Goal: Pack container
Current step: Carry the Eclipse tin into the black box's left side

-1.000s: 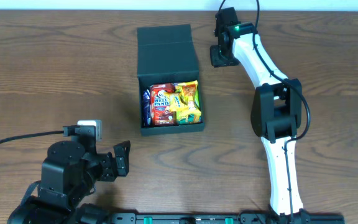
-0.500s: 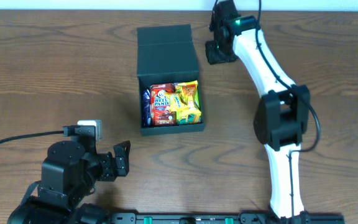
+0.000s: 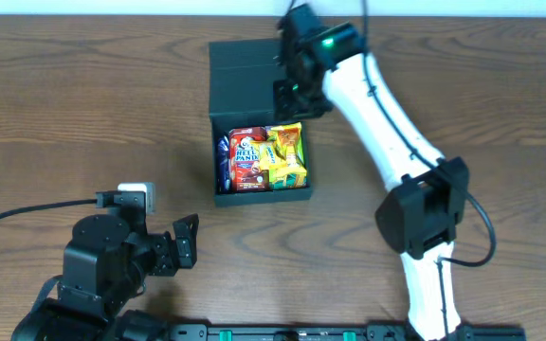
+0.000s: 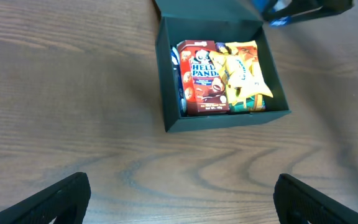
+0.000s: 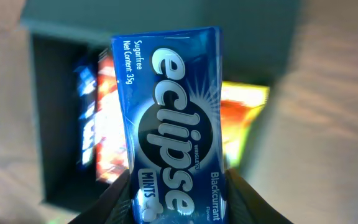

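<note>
Our right claw (image 3: 290, 87) swung from beside the container (image 3: 259, 197) to over its lid (image 3: 245, 66), pinching mints (image 5: 169, 118) we'd drop in next; left claw (image 4: 182, 202) spread

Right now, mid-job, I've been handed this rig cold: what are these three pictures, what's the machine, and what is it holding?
It is a two-armed robot at a wooden table, each arm ending in a two-finger gripper. The overhead picture looks straight down; the other two come from wrist cameras. The left gripper sits low in the overhead view, open and empty. The container, a dark box with its lid flapped back, holds a red Hello Panda packet, a yellow packet and more. The right gripper is above the box's lid end, shut on a blue Eclipse mints pack, which fills its camera's view.
</note>
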Motion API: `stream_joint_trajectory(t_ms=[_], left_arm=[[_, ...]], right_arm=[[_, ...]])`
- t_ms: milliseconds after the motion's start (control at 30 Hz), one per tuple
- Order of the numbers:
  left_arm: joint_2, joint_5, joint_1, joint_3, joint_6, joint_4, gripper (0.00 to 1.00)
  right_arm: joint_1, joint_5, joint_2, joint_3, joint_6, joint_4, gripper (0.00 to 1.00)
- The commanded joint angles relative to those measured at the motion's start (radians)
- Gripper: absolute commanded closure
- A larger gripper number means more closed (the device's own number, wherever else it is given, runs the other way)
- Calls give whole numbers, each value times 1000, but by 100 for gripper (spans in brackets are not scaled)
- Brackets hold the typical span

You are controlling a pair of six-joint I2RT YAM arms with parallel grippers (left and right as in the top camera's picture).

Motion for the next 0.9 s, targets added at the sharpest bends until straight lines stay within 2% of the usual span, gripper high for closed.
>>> stream_joint_trajectory(t_ms=[0,500,867], left_arm=[[-2,-1,0,3,7,0,5],[-2,-1,0,3,6,0,5],[-2,-1,0,3,6,0,5]], right_arm=[[66,-26,-10,2,69,-12,99],[265,179,58,-6,360,32,99],[309,201,144,-6,448,96,99]])
